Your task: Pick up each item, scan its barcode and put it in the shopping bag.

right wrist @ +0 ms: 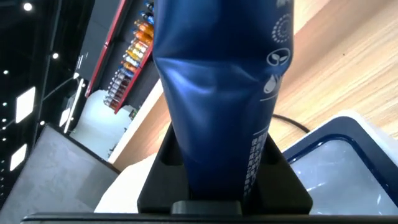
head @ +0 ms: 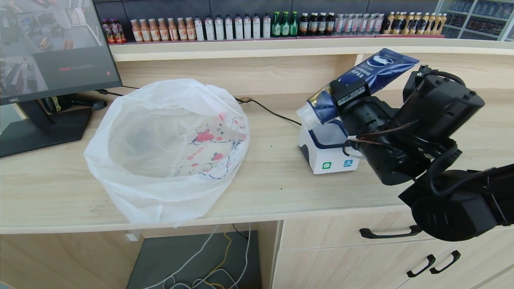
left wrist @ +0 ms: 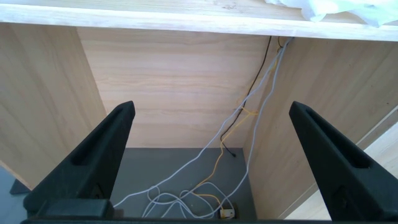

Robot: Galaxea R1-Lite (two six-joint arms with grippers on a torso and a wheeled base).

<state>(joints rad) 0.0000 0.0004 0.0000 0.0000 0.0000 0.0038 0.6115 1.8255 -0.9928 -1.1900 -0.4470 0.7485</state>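
While your right gripper clamps the blue tube above the scanner, a wrong tilt could spoil the scan; left gripper hangs spread.

My jaws are clamped on a blue tube, gripping it from both sides. At its four o'clock the scanner sits glass-up on the wooden counter.
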